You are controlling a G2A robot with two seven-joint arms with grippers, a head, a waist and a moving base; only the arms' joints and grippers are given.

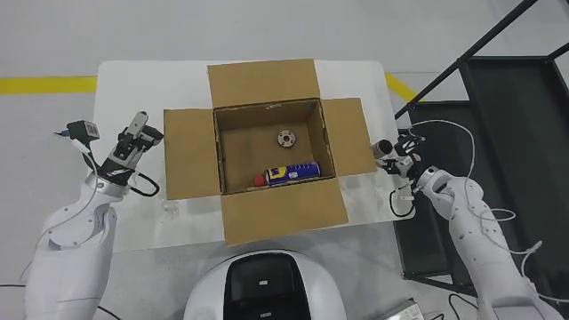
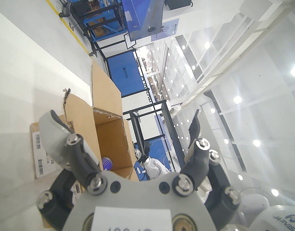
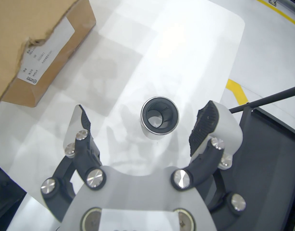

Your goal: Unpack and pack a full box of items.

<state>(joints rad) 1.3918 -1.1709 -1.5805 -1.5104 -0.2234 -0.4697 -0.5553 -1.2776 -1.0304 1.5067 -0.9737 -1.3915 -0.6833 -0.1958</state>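
Packing is judged under way: a spray can (image 1: 289,174) and a round fitting (image 1: 284,138) are left in the open box (image 1: 187,153), while a metal sleeve (image 3: 159,118) is stood upright on the counter (image 1: 133,98) near the right flap. The right gripper (image 3: 144,115) is held wide open and empty over the sleeve — the left gripper (image 2: 123,121), likewise, beside the left flap. A right-hand grasp of the sleeve is called for next.

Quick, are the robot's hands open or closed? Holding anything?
Left gripper: open, holding nothing.
Right gripper: open, holding nothing; the metal sleeve ahead stands untouched.
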